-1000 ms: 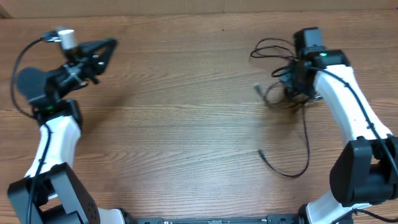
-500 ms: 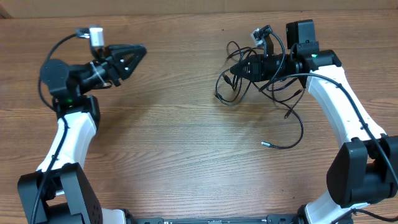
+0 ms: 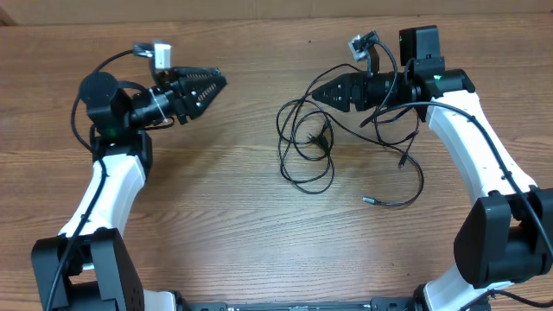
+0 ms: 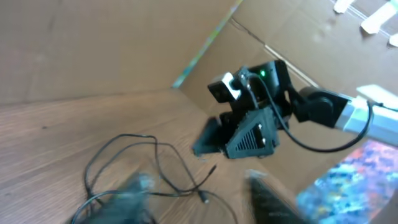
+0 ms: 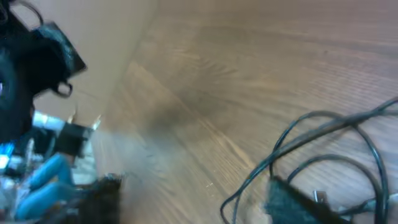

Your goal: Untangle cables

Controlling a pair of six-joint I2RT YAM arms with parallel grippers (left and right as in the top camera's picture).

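Observation:
The cables (image 3: 302,142) are thin black cords lying in loose, crossing loops on the wooden table between my two arms. One strand trails right to a small silver plug (image 3: 366,199). My right gripper (image 3: 314,93) points left just above and right of the loops, open, and some strands still drape under its body. My left gripper (image 3: 222,84) points right, well left of the cables, open and holding nothing. In the left wrist view the cables (image 4: 124,158) lie beyond my blurred fingers (image 4: 134,199). In the right wrist view a cable (image 5: 323,134) runs beside one finger (image 5: 298,202).
A cardboard wall (image 4: 93,43) stands along the table's far edge. The thicker black wires of the arms (image 3: 95,73) loop beside each wrist. The right arm (image 4: 249,127) faces the left wrist camera across the table.
Both arms swung inward toward the table's middle and both grippers went from shut to open. The cable bundle came left with the right gripper and has dropped into spread loops on the table.

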